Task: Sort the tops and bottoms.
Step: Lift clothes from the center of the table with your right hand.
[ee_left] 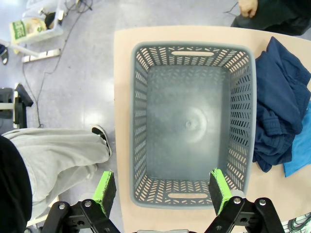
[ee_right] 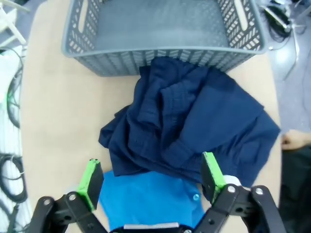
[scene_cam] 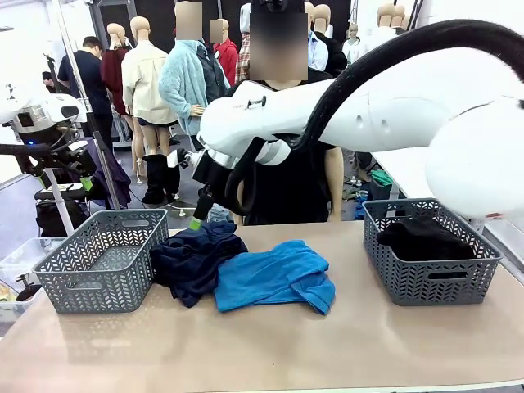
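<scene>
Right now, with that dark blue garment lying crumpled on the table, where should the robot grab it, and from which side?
Probably a raised fold near the middle of the navy garment, from straight above. It's bunched into ridges that open jaws can pinch; its edges lie flat, and one touches the blue shirt, so an edge grab might catch both.

Gotta say the right arm (scene_cam: pixel 385 110) is all glossy white rounded shells, with a fat black ribbed cable hose (scene_cam: pixel 393 49) looping over the top. The left gripper (ee_left: pixel 161 190) and right gripper (ee_right: pixel 151 177) look identical: black linkage fingers, little silver pivot screws (ee_left: pixel 85 204), bright green pads (ee_left: pixel 104 191).
</scene>
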`<state>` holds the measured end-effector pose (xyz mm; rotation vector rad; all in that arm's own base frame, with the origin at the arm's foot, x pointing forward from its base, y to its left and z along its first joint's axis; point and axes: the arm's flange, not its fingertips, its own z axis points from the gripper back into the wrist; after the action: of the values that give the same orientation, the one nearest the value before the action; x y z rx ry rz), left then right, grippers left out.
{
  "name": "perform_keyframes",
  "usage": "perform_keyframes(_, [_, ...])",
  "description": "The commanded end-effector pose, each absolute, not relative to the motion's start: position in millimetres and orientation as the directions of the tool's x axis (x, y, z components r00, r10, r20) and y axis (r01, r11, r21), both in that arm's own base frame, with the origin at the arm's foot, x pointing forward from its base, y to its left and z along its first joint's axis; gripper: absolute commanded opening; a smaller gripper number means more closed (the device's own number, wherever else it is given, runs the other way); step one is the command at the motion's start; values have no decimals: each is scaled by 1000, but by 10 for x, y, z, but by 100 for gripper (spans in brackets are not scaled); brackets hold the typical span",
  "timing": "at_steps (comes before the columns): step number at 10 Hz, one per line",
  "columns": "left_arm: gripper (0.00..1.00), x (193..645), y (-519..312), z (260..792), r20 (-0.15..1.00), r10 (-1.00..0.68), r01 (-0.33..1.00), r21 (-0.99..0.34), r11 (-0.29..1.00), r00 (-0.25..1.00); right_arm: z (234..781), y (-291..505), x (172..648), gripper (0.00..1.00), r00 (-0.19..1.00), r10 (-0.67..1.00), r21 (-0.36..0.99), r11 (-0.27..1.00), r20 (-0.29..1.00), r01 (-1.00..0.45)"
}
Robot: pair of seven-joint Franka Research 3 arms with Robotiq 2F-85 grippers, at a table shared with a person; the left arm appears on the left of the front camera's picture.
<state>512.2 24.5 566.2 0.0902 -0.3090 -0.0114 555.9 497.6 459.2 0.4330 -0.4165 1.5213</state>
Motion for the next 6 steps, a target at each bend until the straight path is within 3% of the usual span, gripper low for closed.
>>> perform_keyframes(1, [100,5131,263,5684,311,-11,-13,76,997,950,4542,4940,5528,100,9,862,20,-2,507,-1000])
perform_keyframes(4, [100,5131,263,5684,311,-11,-13,76,997,950,4585,4967,5557,100,10,858,13,3,514,-1000])
perform_keyframes(5, [100,5131,263,5684,311,-11,-13,76,997,950,4506,5111,5730,100,112,845,54,98,523,-994])
perform_keyframes(6, [100,5131,263,5684,311,-11,-13,76,997,950,4399,5239,5880,100,156,834,123,106,530,-987])
